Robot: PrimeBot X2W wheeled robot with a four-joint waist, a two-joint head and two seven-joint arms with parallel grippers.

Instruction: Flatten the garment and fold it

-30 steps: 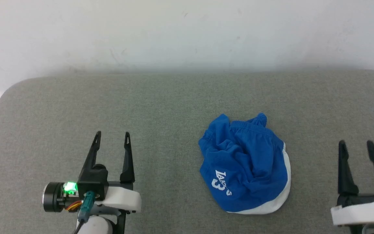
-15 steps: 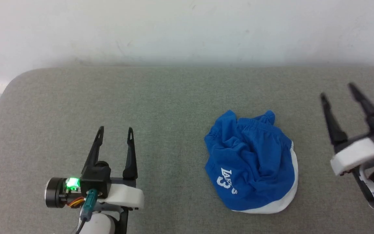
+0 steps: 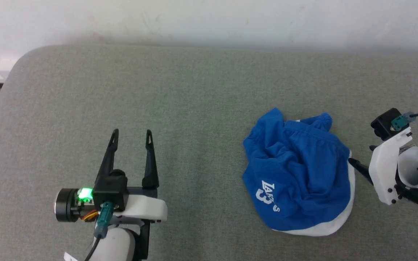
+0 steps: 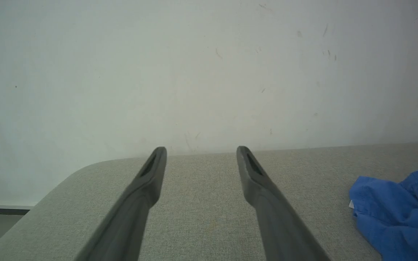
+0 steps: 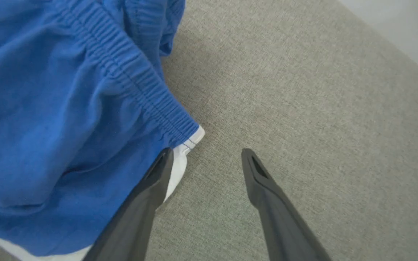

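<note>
Flattening seems barely begun: the right gripper (image 5: 207, 152), fingers spread at the waistband corner (image 5: 191, 132) of the crumpled royal-blue shorts (image 3: 298, 170), should next pinch it.

The left gripper (image 3: 131, 131) is held well above the table at the robot's left, its two fingers spread apart and pointing forward. The right gripper (image 5: 206, 150) angles downward and inward from the right, fingers likewise parted.
</note>
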